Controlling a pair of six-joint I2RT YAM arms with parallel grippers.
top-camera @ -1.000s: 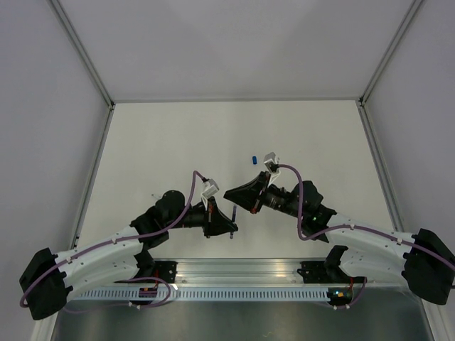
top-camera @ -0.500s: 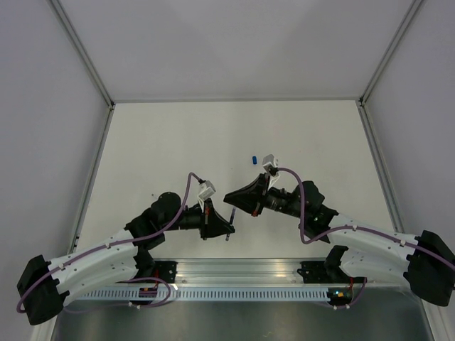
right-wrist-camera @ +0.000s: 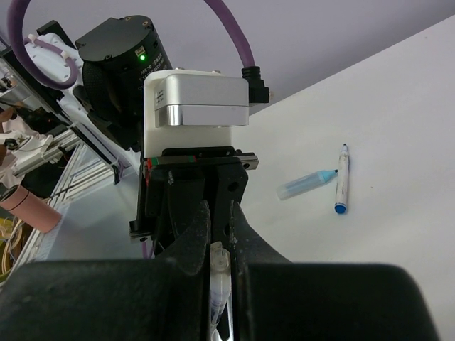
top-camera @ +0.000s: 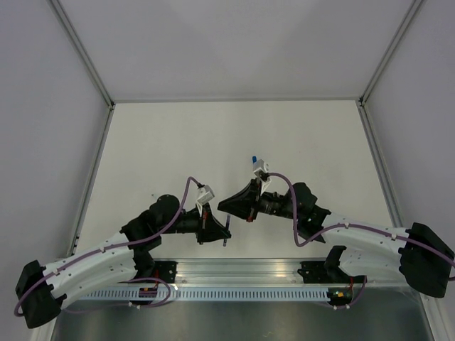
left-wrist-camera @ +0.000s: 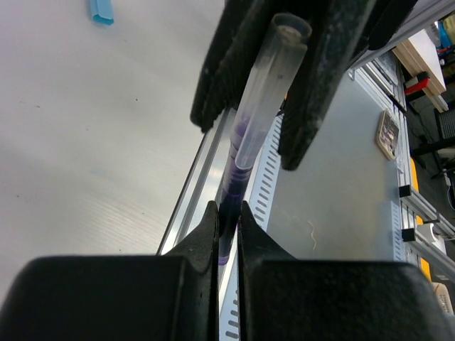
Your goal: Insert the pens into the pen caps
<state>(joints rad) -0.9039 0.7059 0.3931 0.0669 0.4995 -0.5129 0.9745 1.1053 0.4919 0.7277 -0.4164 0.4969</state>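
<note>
1. Compared with a second ago, both arms sit a little further left and nearer the bases in the overhead view. The left tool (left-wrist-camera: 227, 209) has drawn back toward the near rail and the right tool (right-wrist-camera: 217, 217) has followed it. The right wrist now lies just beside the blue cap (top-camera: 252, 157), which has not moved.
2. The left tool is pinched narrow on the dark pen (left-wrist-camera: 231, 188), gripping its lower end. The pen leans up and away from the fingers.
3. The right tool is clamped on a clear tube (left-wrist-camera: 266, 78) that sheathes the pen's upper part. The joined piece hangs between the two tools over the near side of the tabletop (top-camera: 178, 142).
4. The pen's stem is deep purple, almost black in the grip. The tube is round translucent plastic with a thickened open rim at its far end, and purple shows through its lower half.
5. A white pen (right-wrist-camera: 342, 177) with a blue tip lies flat on the tabletop. A clear cap (right-wrist-camera: 304, 184) lies just beside it, its light blue end pointing at the barrel.
6. The tabletop is matte white; the tool fingers are black and rough-grained.
</note>
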